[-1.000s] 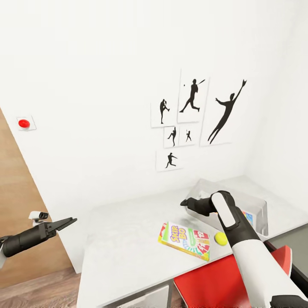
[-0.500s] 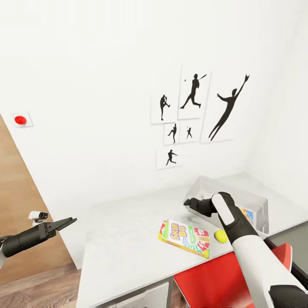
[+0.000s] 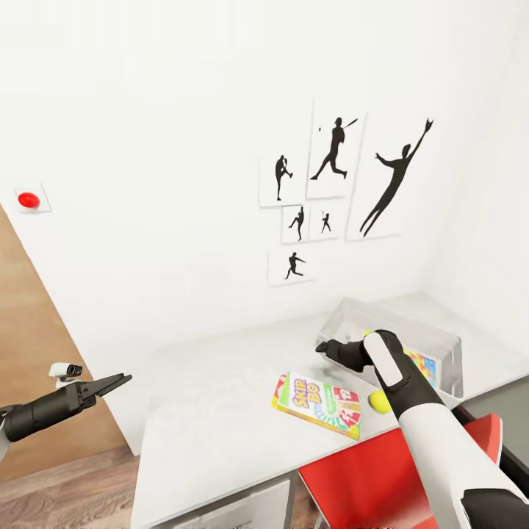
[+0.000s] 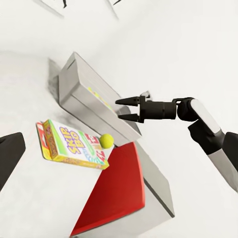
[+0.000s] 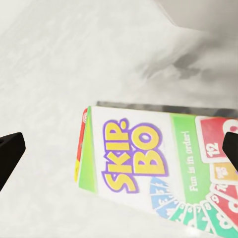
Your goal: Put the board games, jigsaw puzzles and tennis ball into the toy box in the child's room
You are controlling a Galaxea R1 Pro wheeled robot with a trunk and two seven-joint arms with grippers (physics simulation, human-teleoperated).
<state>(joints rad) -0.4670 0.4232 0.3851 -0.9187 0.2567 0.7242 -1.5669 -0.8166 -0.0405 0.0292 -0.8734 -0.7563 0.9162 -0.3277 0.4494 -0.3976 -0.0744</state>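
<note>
A green-and-red-edged Skip-Bo board game [image 3: 316, 403] [image 4: 72, 146] [image 5: 148, 158] lies flat on the pale table [image 3: 213, 426]. The tennis ball [image 3: 379, 401] [image 4: 106, 141] rests just beside the game's right end. Behind them stands the light-grey toy box [image 3: 353, 317] [image 4: 82, 91], with a colourful jigsaw puzzle [image 3: 421, 365] inside. My right gripper [image 3: 323, 347] [image 4: 123, 109] [image 5: 119, 148] is open and empty, hovering above the board game near the toy box's front wall. My left gripper [image 3: 117, 383] is open and empty, off the table's left end.
A red chair [image 3: 382, 477] [image 4: 116, 191] is tucked under the table's front edge below my right arm. Black athlete pictures [image 3: 334, 191] hang on the white wall behind. A wooden door [image 3: 29, 367] and a red wall button [image 3: 28, 199] are at the left.
The whole view has shifted slightly, so the camera moved. Relative to the table, my right gripper has edged a little towards the board game. The left arm has stayed put.
</note>
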